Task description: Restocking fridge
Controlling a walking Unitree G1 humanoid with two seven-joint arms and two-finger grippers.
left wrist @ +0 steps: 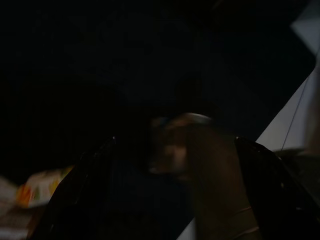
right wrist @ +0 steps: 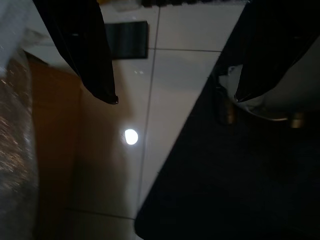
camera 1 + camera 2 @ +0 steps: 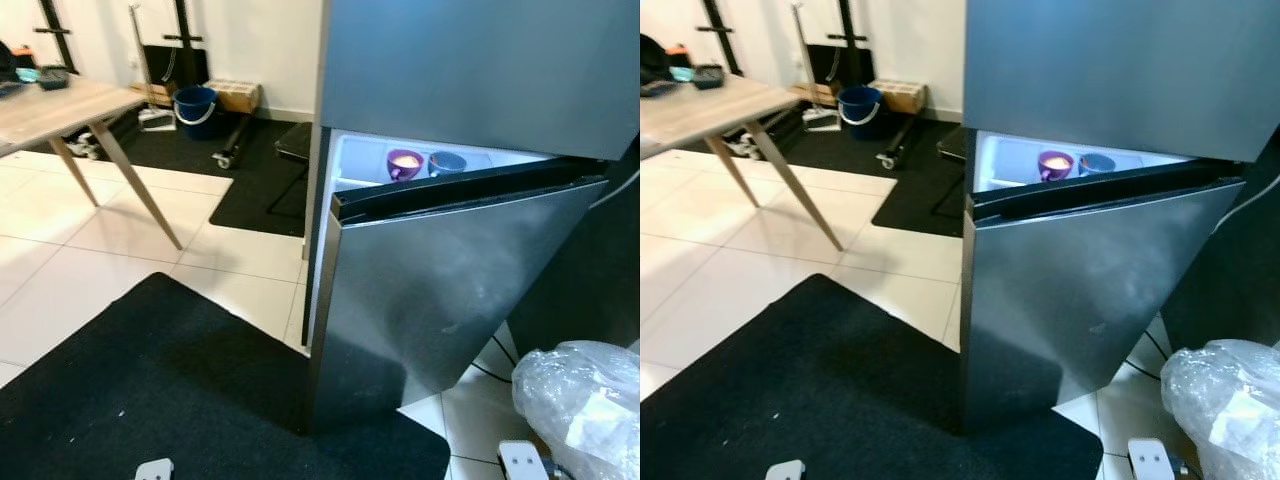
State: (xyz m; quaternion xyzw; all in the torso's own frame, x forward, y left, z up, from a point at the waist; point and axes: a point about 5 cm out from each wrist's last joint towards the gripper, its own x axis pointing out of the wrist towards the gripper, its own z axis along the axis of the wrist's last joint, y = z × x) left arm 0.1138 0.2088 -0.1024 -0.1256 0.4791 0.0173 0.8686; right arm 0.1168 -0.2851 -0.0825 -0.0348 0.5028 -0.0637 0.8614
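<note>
Stood before the fridge (image 3: 470, 60), lower door (image 3: 450, 290) ajar, purple cup (image 3: 404, 163) and blue cup (image 3: 447, 162) lit on the shelf. Right gripper (image 2: 172, 97) hung low, fingers wide, empty; left gripper's fingers unreadable in shadow. Next, likely: widen door, fetch stock from plastic bag (image 3: 580, 400).

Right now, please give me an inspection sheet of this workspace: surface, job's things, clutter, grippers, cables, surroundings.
Surface: pale tiled floor with a black mat before the fridge.
Job's things: steel fridge, its lower door partly open, interior lit; a purple cup and a blue cup inside.
Clutter: clear plastic bag on the floor by the door.
Grippers: right gripper open, above floor and mat edge; left gripper's wrist view is too dark.
Cables: a thin one on the floor behind the door.
Surroundings: wooden table, blue bucket.
</note>
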